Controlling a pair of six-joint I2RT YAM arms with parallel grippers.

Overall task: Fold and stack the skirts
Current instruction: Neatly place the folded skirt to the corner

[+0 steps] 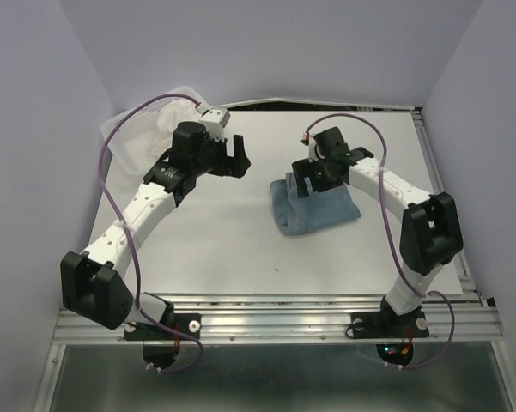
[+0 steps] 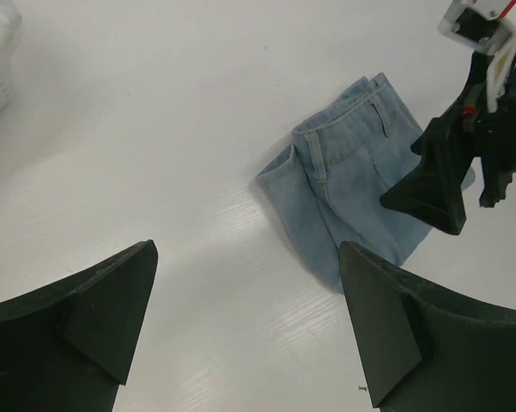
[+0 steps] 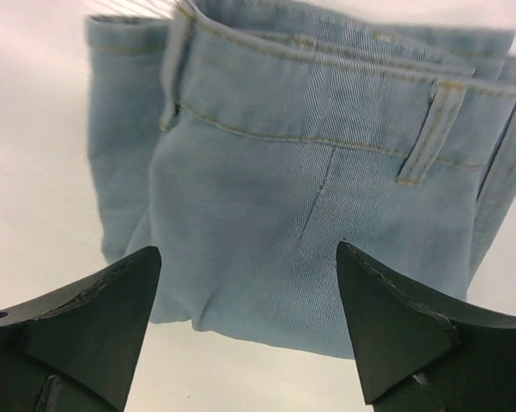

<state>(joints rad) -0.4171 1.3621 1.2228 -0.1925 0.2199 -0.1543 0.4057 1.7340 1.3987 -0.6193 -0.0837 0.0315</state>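
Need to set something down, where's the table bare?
Bare: the white tabletop between the folded blue denim skirt and the near edge, and the far right corner. Crowded: far left, by the white mesh basket and left gripper.

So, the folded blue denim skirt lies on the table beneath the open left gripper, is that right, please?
Not quite: the folded blue denim skirt lies on the table beneath the open right gripper, not the left gripper, which hangs open over the table off to its side. The top external view shows it.
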